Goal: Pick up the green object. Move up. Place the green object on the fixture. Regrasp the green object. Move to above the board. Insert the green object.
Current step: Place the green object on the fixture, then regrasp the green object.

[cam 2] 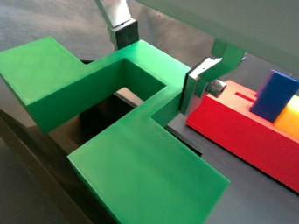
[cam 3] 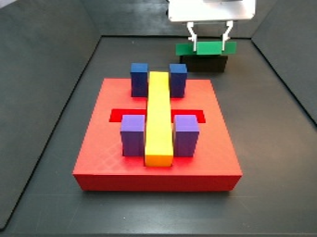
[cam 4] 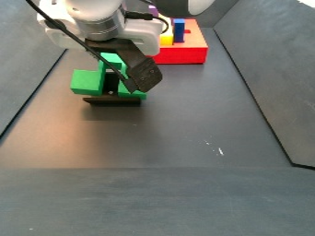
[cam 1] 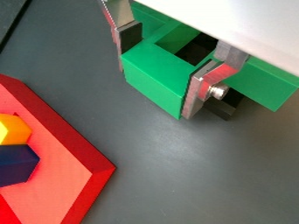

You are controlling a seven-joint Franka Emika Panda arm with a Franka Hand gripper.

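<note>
Meanwhile, beyond the red board point(cam 3: 111, 167) with its yellow bar point(cam 3: 158, 116), the claw point(cam 3: 206, 48) straddles the green object point(cam 3: 205, 51) resting on the fixture point(cam 3: 202, 65), its plates at the sides, firm contact unclear. A clean regrasp likely needs centred, squared fingers point(cam 1: 214, 77). Only a wrist view shows the object's winged U shape point(cam 2: 128, 131).

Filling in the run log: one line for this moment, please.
phase: at fixture | gripper: jaws straddle green object, closure unclear | green object on fixture | board: slot unfilled
</note>
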